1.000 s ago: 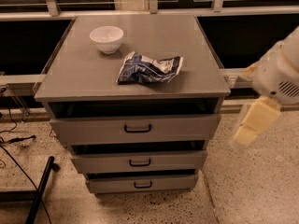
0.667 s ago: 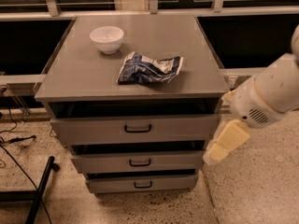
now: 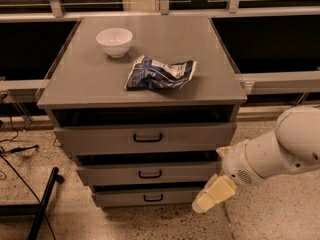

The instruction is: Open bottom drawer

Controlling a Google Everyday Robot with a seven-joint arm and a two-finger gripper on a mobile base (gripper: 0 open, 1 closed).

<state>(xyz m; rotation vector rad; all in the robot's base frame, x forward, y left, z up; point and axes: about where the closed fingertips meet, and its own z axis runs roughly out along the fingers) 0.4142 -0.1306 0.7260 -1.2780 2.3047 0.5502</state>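
Note:
The bottom drawer (image 3: 145, 196) is the lowest and narrowest of three grey drawers in the cabinet, with a small black bar handle (image 3: 153, 198). It looks closed or nearly closed. My gripper (image 3: 210, 196), cream-coloured at the end of the white arm (image 3: 275, 154), hangs low to the right of the bottom drawer's front, level with it and apart from the handle.
The mid-sized drawer (image 3: 147, 173) and the widest top drawer (image 3: 145, 138) sit above. On the cabinet top (image 3: 90, 84) stand a white bowl (image 3: 114, 41) and a crumpled blue chip bag (image 3: 159, 73). A black pole (image 3: 42, 204) and cables lie on the floor at left.
My arm has swung down and leftwards, from the cabinet's right side at top-drawer height to beside the bottom drawer's right end.

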